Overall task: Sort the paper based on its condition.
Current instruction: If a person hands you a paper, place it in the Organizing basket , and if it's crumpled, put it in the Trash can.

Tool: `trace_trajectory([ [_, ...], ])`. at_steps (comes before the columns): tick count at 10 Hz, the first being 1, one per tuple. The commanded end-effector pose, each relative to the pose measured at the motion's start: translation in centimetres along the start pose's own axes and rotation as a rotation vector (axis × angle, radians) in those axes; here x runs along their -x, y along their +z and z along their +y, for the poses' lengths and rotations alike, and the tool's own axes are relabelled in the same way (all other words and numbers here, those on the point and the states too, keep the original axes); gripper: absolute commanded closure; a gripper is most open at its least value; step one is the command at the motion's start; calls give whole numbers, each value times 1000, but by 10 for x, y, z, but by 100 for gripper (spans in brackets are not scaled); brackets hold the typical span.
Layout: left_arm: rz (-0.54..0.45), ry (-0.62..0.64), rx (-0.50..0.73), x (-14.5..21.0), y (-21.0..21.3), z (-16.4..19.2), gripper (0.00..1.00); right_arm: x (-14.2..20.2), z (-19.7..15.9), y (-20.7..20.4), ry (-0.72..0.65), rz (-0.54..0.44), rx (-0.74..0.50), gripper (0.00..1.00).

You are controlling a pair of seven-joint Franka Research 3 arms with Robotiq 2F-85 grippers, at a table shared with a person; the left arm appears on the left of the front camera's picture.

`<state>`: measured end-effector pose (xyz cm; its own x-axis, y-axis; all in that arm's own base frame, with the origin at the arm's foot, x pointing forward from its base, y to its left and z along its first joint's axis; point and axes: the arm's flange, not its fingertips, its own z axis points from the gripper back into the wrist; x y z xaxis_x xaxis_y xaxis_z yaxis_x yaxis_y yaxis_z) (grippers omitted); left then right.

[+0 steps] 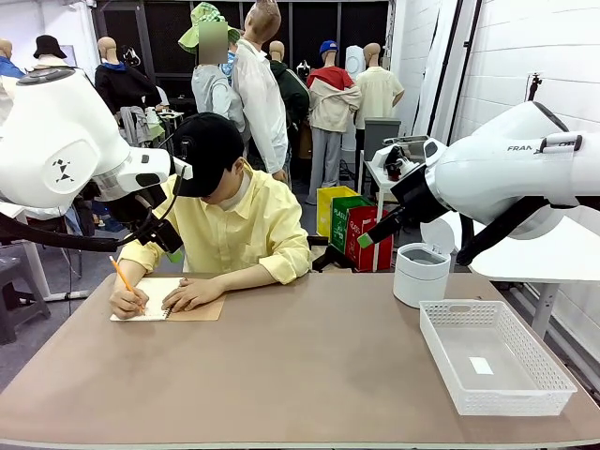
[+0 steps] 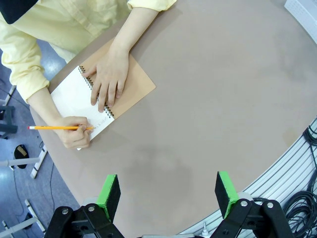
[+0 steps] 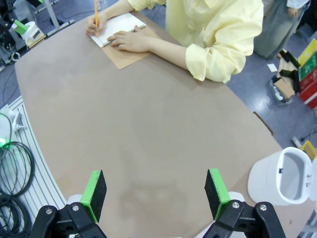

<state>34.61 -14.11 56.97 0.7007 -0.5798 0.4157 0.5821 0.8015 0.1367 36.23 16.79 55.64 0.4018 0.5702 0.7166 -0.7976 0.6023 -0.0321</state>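
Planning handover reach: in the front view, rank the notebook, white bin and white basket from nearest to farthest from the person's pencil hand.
From the pencil hand:
1. Notebook: on the left at the person's side, with that hand resting on it.
2. White bin: on the right, at the person's side.
3. White basket: on the right, at the robot's side, farthest.

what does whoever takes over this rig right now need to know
The left gripper is open, holding nothing, above the table.
The right gripper is open, holding nothing, above the table.
The person's hand writes with a pencil in the notebook at the far left.
The white basket, near right, holds one small flat white piece, likely paper; the white bin stands behind it.
Done: at most that piece.
Left: nearly all the sorting, probably once the person supplies pages.
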Motion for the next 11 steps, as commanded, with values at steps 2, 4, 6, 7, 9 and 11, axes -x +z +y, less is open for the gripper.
trace_trajectory([
  [2,0,-1,-2,0,0,1,0,-1,0,1,2,8,-2,0],
  [4,0,-1,-2,0,0,1,0,-1,0,1,2,8,-2,0],
  [6,0,-1,-2,0,0,1,0,-1,0,1,2,8,-2,0],
  [7,0,-1,-2,0,0,1,0,-1,0,1,2,8,-2,0],
  [9,0,-1,-2,0,0,1,0,-1,0,1,2,8,-2,0],
  [11,0,-1,-2,0,0,1,0,-1,0,1,2,8,-2,0],
])
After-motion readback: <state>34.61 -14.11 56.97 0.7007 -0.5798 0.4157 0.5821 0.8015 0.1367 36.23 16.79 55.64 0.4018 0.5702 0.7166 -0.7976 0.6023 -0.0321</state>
